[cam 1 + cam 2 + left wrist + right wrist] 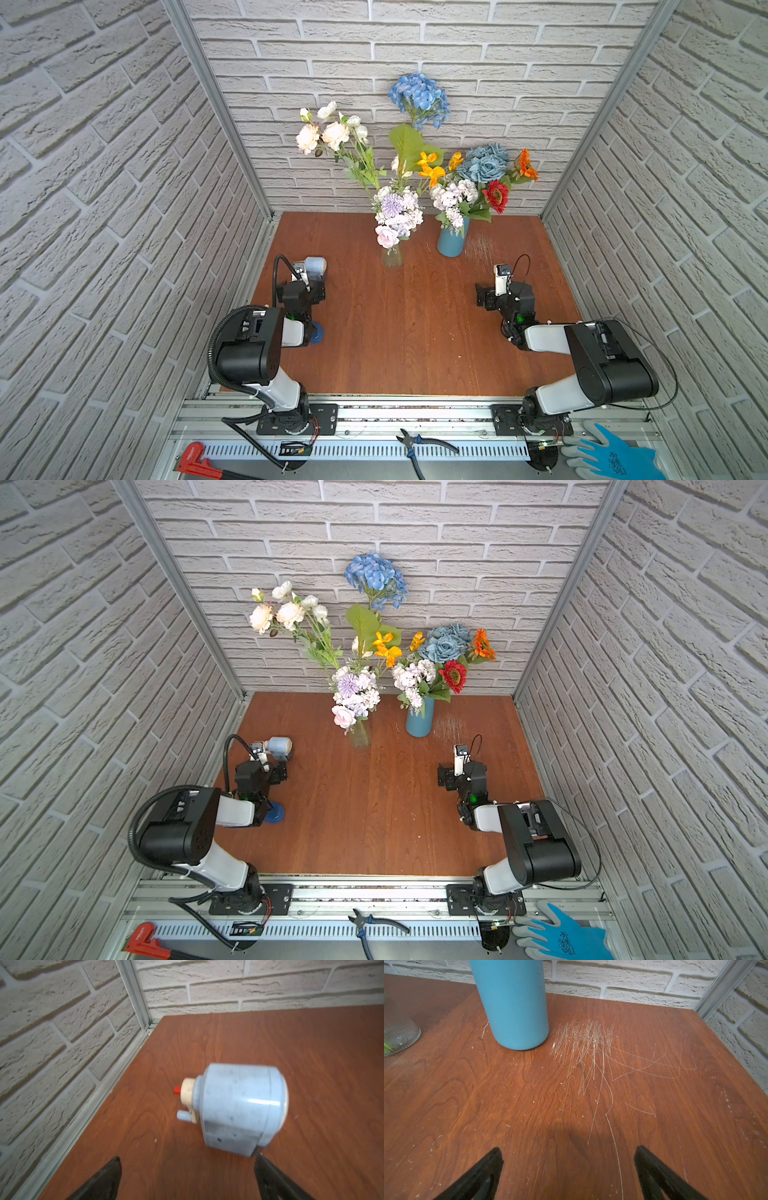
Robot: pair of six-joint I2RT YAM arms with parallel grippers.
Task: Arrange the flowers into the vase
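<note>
Both jaw pairs apart, empty: left gripper (187,1157), right gripper (568,1148) | blue vase (512,1001) ahead of right jaws | flowers (484,166) look arranged; avoid brushing vase.

Bright, even light; left wrist view slightly blurred.

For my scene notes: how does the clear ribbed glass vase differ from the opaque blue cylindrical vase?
The clear ribbed glass vase is see-through; the opaque blue cylindrical vase is not. The glass vase holds the cream-white roses, the blue vase the dusty-blue roses. The glass vase stands left of the blue vase. Both stand upright.
</note>
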